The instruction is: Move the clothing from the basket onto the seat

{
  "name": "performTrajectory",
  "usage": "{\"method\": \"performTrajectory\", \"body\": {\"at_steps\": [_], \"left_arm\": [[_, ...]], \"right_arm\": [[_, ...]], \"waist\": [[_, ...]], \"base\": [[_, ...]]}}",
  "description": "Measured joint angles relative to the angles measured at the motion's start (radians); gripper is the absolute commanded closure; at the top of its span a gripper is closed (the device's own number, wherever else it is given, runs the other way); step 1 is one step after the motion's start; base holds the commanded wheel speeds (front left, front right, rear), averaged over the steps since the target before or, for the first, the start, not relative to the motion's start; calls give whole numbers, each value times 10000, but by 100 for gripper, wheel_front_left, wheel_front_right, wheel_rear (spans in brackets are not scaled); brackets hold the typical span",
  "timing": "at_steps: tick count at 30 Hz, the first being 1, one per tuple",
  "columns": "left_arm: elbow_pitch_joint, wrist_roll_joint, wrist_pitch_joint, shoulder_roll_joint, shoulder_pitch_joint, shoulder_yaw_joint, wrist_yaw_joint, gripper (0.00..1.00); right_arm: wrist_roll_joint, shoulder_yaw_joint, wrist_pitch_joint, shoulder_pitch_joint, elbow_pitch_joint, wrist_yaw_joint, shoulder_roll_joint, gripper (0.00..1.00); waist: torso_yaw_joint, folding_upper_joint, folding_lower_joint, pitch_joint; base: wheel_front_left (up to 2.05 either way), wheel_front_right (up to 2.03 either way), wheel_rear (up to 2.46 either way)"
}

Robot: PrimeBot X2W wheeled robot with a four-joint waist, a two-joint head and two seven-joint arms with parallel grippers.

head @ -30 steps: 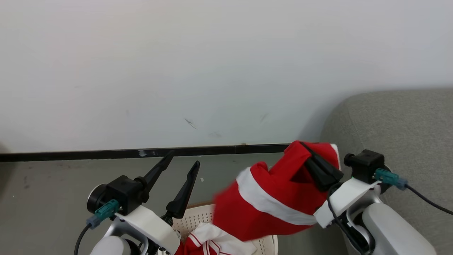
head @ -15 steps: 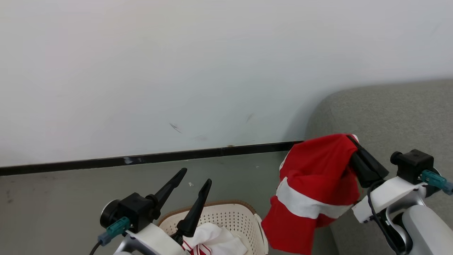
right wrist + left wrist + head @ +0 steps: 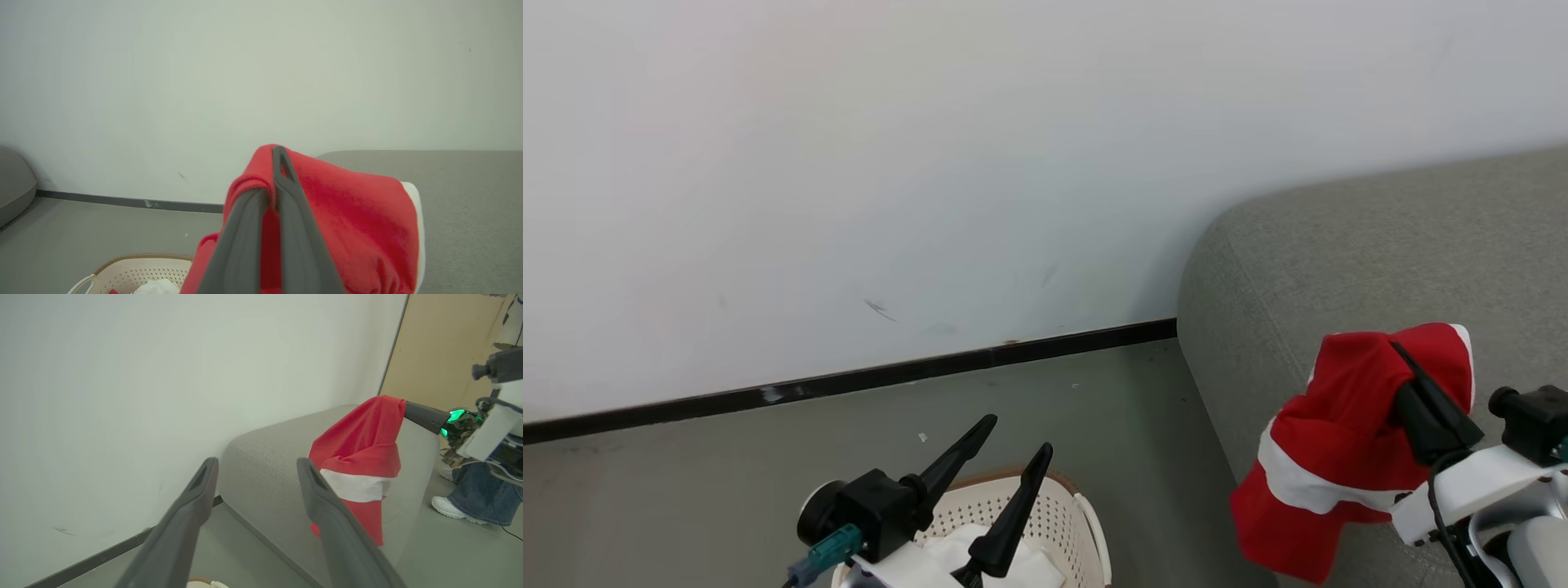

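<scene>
Your right pincer (image 3: 1396, 349) clamps the red garment (image 3: 1339, 425) at the sofa's (image 3: 1339, 261) edge; your left pincer (image 3: 1018, 433) gapes wide, empty, left of the sofa.

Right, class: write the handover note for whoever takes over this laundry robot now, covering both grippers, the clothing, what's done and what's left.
Left gripper: open, holding nothing, above the basket.
Right gripper: fingers shut on a red garment with a white stripe, held up beside the end of the seat, not laid down.
Done: that one garment is out of the basket.
Left: set it on the seat, then fetch the white fabric lying in the basket.
</scene>
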Motion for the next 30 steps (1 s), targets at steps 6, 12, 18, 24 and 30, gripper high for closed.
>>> {"method": "performTrajectory", "body": {"at_steps": [6,12,18,24,30], "left_arm": [[58,-180,-98,-79,41,-280,-4,0],[132,-238,-224,-167,143,-583,-88,0],[150,-236,-345,-213,145,-696,-90,0],[111,-232,-489,-207,163,-681,-90,0],[-88,-138,-531,-23,186,-527,-73,0]], "right_arm": [[-209,-487,0,529,-151,-2,-27,100],[-443,-796,0,965,-439,0,-50,100],[-529,-771,59,1064,-809,0,-25,100],[-527,-619,230,962,-947,0,-29,100],[-307,-500,727,-422,-924,0,-336,100]], "waist": [[-380,0,0,-7],[-856,0,0,5],[-1317,0,0,48],[-1697,0,0,149],[-1912,0,0,390]], "base": [[0,0,0],[0,0,0],[0,0,0],[0,0,0],[0,0,0]]}}
